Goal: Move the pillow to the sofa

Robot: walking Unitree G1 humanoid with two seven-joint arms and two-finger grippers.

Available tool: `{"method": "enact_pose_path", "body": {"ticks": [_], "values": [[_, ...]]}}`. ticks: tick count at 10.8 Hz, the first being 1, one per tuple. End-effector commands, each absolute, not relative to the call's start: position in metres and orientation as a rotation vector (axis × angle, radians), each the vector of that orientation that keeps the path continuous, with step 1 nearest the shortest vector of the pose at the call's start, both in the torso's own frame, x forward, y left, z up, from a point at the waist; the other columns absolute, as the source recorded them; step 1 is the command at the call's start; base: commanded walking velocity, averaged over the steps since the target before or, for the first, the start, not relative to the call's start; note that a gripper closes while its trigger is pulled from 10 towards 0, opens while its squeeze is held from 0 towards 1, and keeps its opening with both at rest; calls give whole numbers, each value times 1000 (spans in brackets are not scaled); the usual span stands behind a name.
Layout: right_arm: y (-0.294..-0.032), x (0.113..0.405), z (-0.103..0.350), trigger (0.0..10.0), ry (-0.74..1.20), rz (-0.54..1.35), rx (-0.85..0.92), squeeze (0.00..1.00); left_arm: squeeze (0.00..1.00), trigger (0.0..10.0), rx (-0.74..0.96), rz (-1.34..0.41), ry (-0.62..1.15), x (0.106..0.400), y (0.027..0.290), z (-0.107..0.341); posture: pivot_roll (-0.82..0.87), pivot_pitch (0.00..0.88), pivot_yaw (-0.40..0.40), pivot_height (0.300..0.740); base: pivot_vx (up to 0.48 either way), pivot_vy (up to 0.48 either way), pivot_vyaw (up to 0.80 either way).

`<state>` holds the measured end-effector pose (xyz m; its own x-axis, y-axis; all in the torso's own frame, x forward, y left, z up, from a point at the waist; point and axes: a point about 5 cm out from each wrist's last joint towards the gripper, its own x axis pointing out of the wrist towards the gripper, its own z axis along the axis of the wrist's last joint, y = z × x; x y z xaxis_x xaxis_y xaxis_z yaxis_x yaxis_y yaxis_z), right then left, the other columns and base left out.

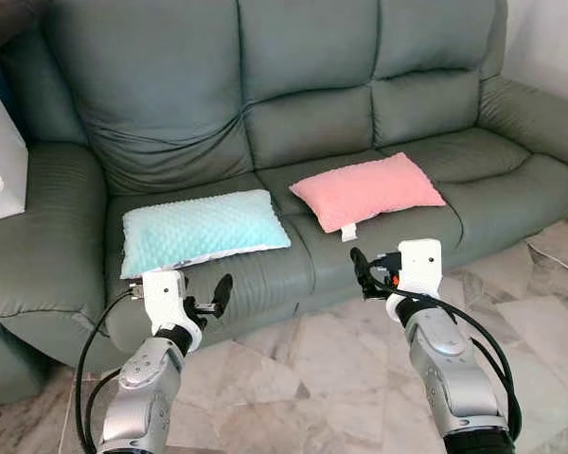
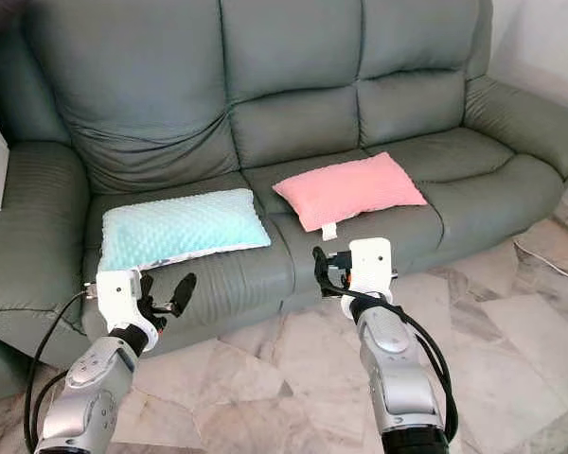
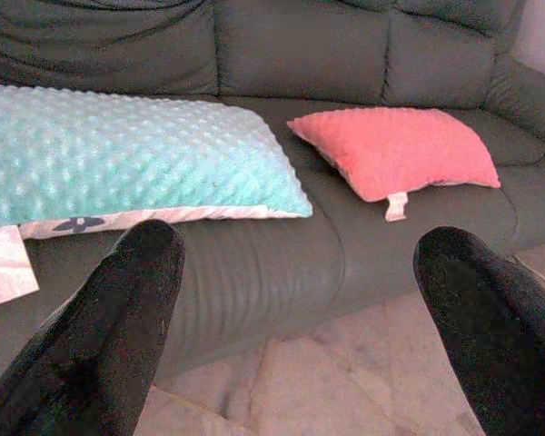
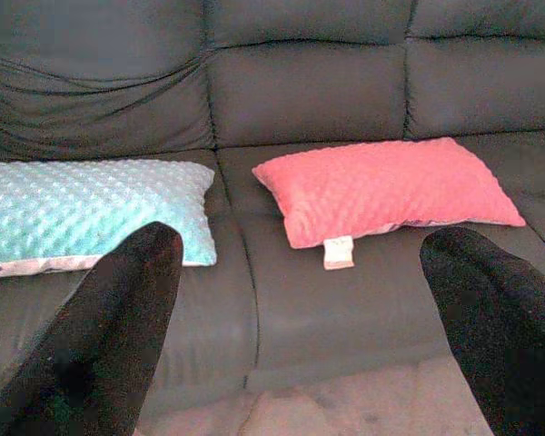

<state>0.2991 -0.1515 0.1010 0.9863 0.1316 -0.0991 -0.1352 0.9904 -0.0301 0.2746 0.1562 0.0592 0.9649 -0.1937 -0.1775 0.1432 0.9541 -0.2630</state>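
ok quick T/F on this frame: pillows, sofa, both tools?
1. Both pillows lie on the sofa seat. True.
2. The pink pillow lies on the floor. False: it rests on the middle seat cushion.
3. The left tool grips the teal pillow. False: it is open, short of the seat front, holding nothing.
4. The right tool is open and empty. True.
5. The teal pillow lies to the robot's left of the pink one. True.

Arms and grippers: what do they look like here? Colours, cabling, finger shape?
Both arms are silver-grey metal with black joints. Left gripper and right gripper each have a white boxy housing and two long, rounded black fingers. Black cables loop along both forearms; small orange-red wiring shows by the right housing.
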Motion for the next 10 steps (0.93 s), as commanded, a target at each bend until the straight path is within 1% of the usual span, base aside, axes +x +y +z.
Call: {"method": "enact_pose_path", "body": {"ticks": [1,7,9,10], "values": [[-152,299,103,10000,97,137,-36,0,0,10000,-250,-191,195,275,154,62,-204,55,-6,740,0,0,-800],[-152,298,103,10000,96,145,-40,0,0,10000,-256,-211,195,275,152,63,-205,59,-8,740,0,0,-796],[-151,299,103,10000,89,151,-35,0,0,10000,-268,-225,193,274,150,63,-206,55,-9,740,0,0,0],[-151,299,104,10000,88,151,-36,0,0,10000,-268,-229,192,274,150,63,-206,55,-9,740,255,0,0]]}}
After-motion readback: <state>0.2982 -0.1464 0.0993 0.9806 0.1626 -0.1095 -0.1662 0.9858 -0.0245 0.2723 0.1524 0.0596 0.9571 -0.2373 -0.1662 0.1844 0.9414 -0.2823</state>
